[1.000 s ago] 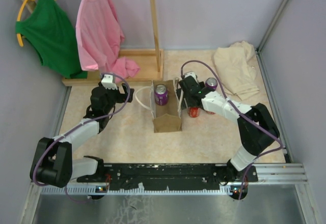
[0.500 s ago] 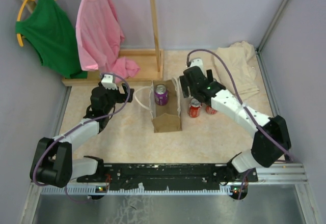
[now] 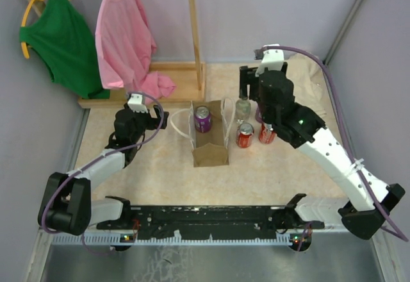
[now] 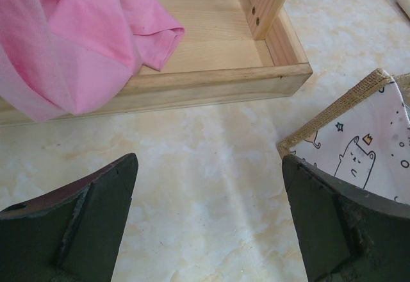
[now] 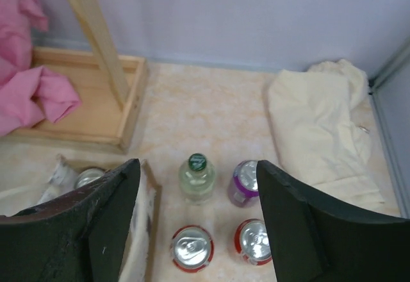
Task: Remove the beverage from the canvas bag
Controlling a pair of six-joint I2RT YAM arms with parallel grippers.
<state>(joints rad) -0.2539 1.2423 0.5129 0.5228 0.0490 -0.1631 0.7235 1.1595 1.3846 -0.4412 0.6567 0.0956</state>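
Top external view, canvas bag (image 3: 209,142) mid-table, purple can (image 3: 202,118) in its far end, my right gripper (image 3: 251,93) raised far-right of it, jaws apart and empty, red cans (image 3: 244,136) just beside bag's right edge, bare table (image 3: 256,179) near side.

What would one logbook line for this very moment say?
canvas bag: purple can inside | right pincer: open, empty, above bottle and three cans outside bag | left pincer: open, empty, beside bag
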